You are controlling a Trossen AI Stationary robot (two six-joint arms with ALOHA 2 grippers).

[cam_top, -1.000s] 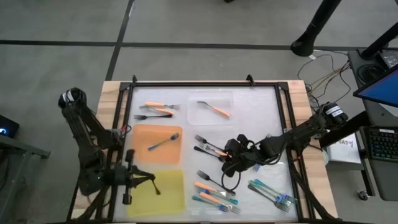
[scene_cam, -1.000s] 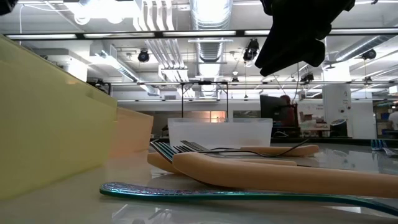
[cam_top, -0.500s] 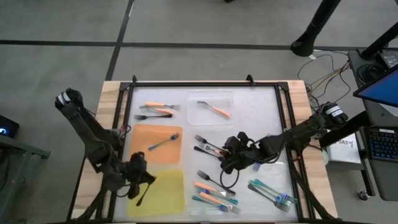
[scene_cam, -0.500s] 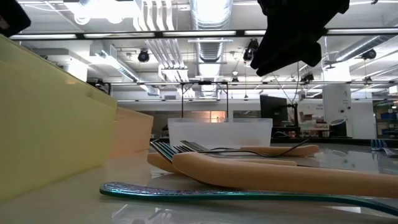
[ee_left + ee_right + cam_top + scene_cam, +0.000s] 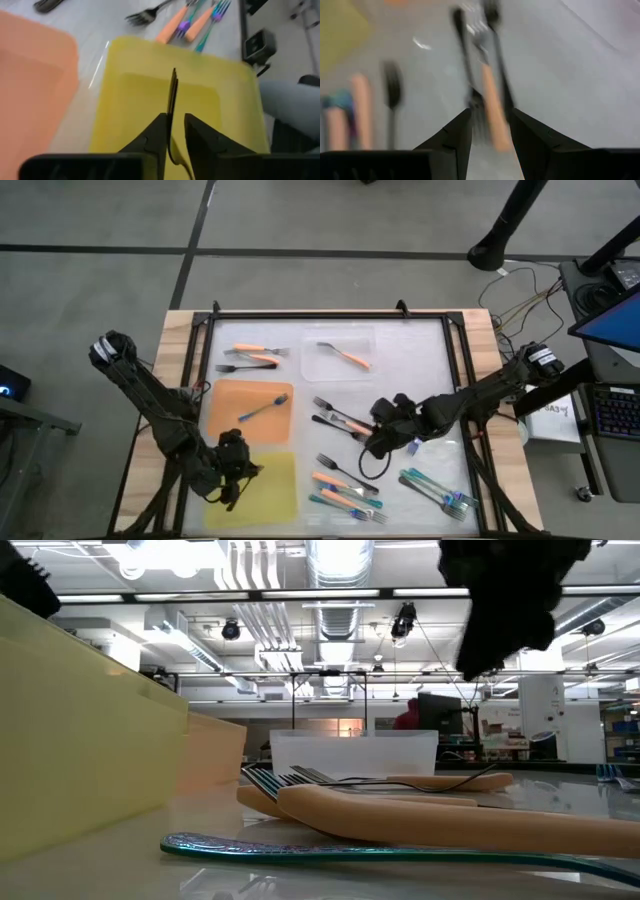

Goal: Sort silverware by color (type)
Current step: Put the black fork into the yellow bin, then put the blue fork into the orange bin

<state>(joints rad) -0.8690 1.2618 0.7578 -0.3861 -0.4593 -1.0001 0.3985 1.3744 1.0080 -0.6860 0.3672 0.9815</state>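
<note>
**Black fork over the yellow mat, clutter all around**

The left gripper hangs over the yellow mat at the counter's near-left corner, its fingers pinched narrowly around a thin black fork that stands on edge between them. Whether the fork touches the mat, I can't tell. Just behind it lies the orange mat, carrying one teal-handled fork.

Out in the middle, the right gripper hovers low, fingers spread apart with nothing between them, above a crossed cluster: an orange-handled fork with dark forks on both sides, packed tight together. A black cable loop hangs from that gripper.

Near the front edge, a mixed heap of orange and teal forks overlaps; toward the near-right corner sits a teal bunch. At the back, the clear tray holds one orange-handled fork, and near the far-left corner lie an orange fork and dark forks side by side.
</note>
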